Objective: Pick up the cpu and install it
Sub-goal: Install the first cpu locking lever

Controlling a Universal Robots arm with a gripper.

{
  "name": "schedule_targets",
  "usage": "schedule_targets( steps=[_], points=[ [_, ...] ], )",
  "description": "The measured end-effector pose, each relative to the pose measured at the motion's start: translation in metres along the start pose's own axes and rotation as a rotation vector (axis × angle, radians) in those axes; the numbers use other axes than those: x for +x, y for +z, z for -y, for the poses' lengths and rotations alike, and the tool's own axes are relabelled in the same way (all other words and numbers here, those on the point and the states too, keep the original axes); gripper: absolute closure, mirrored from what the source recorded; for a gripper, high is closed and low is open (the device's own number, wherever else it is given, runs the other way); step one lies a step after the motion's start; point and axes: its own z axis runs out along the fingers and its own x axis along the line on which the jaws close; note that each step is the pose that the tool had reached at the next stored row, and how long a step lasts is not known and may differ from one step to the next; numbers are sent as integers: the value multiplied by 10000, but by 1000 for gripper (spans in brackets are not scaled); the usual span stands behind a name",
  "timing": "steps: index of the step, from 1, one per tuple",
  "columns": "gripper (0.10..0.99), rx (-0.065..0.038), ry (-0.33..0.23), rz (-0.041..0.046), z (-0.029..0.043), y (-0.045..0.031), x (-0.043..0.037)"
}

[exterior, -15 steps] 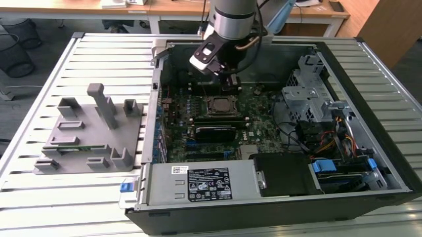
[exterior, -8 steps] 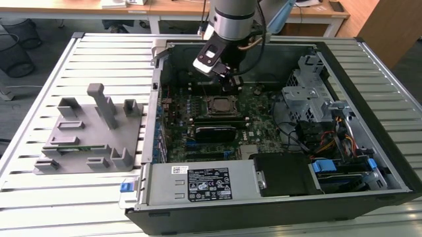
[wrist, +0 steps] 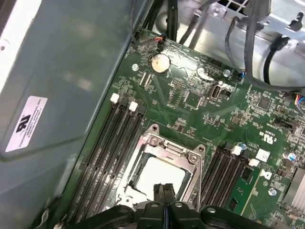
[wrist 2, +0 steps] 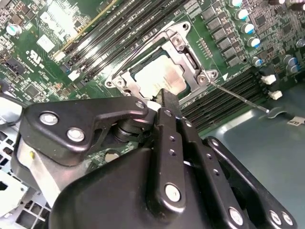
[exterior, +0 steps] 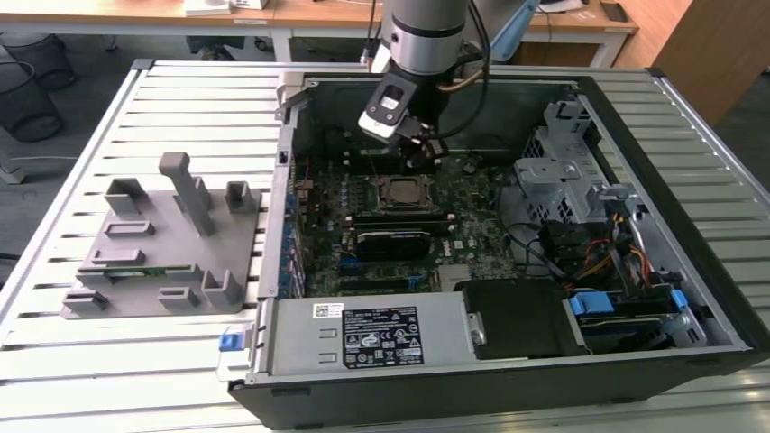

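While upright, the gripper point(wrist: 165, 191) hovers over the cpu point(wrist: 159, 175).

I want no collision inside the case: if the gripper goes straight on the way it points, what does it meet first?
Most likely the cpu seated in the socket frame, directly below the gripper; nothing lies between them, though the remaining gap is hard to judge.

White slatted metal worktable point(exterior: 144, 117), dark grey floor point(exterior: 85, 50) behind it, black wire wastebasket point(exterior: 24, 95) at the exterior view's left, light wooden desks point(exterior: 313, 16) along the back, wooden cabinet point(exterior: 710, 45) at the right, even daylight
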Motion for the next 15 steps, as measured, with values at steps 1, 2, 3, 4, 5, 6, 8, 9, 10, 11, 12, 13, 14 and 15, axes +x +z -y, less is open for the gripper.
schedule_targets(
  steps=[1, 2, 3, 4, 5, 6, 8, 9, 10, 11, 12, 13, 14, 15],
  points=[
    [980, 2, -52, 1, 0, 0, 0],
    [980, 1, -123, -1, 0, 0, 0],
    [980, -2, -181, -8, 0, 1, 0],
    [980, -7, -204, -15, 0, -3, 0],
    [980, -7, -209, -17, 0, -20, 0],
    [980, -7, -210, -18, 0, -45, 0],
    [980, -7, -210, -18, 0, -90, 0],
    [980, -8, -210, -18, -1, -130, 0],
    [980, -7, -210, -18, -1, -160, 0],
    [980, -8, -213, -19, -1, -168, 0],
    [980, -9, -268, -19, -1, -168, 0],
    [980, -10, -436, -20, -1, -167, 0],
    [980, -9, -620, -20, -1, -165, 0],
    [980, -8, -800, -21, -1, -163, 0]
  ],
)
